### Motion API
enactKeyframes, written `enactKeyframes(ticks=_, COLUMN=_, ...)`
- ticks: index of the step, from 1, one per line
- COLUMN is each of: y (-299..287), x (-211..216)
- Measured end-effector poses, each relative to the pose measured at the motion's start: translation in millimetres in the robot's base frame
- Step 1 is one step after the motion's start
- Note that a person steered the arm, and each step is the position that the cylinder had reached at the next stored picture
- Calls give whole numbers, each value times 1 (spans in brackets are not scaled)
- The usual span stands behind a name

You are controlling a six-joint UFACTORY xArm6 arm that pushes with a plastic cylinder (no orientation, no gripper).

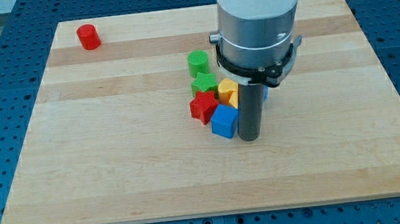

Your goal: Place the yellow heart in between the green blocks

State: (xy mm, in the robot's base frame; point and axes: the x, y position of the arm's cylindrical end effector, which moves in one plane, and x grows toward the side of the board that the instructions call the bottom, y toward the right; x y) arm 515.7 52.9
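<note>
camera view: my tip (250, 136) sits touching the blue cube (224, 121), below and right of the yellow heart (227, 92). no jaws fitted. heart touches the green star (204, 83), below the green cylinder (198, 61). judged mid-push; next, nudge the heart up-left between the greens.

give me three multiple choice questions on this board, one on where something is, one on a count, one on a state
1. Where is the lone red cylinder block?
A. view's top left
B. view's bottom right
C. inside the cluster

2. How many green blocks show?
A. one
B. two
C. four

3. How does my tip stand relative to the blue cube block?
A. far off, near the wooden board's left edge
B. close beside it, on its right
C. resting on top of it

Answers:
1 A, it sits alone near the top-left corner.
2 B, a green cylinder block and a green star block below it.
3 B, the rod's end is down next to the cube's right side.
</note>
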Motion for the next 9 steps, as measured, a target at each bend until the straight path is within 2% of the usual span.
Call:
enactKeyframes(ticks=2, y=-4, x=-37)
enactKeyframes(ticks=3, y=-8, x=-73)
enactKeyframes(ticks=4, y=-9, x=-83)
enactKeyframes(ticks=7, y=-15, x=-95)
enactKeyframes(ticks=8, y=0, x=-69)
enactKeyframes(ticks=9, y=24, x=-61)
